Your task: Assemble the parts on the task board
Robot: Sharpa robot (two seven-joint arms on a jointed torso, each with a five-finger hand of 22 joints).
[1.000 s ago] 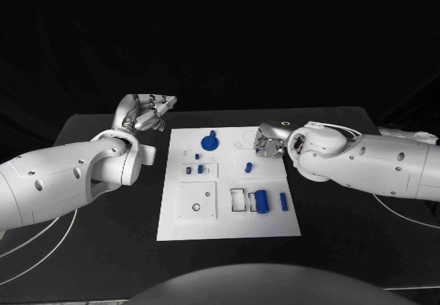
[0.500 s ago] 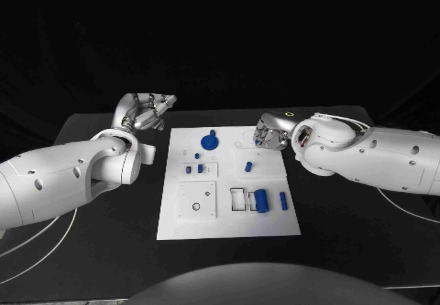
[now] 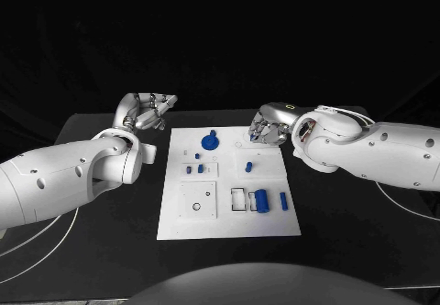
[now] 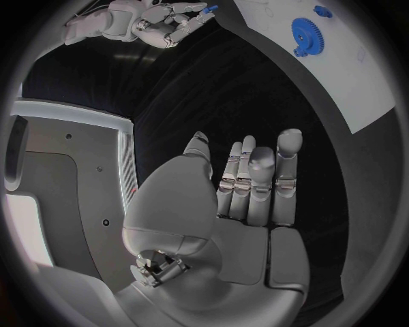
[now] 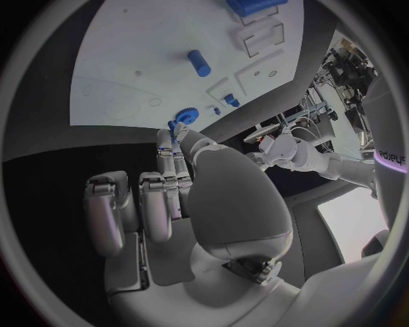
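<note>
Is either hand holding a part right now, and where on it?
The right hand pinches a small blue part at its fingertips; which end cannot be told. The left hand holds nothing, fingers apart.

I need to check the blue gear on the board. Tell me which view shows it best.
The head view: the blue gear lies unobstructed near the task board's far edge. The left wrist view shows it clearly but at the rim, distorted. In the right wrist view it sits partly behind the right hand's fingertips.
</note>
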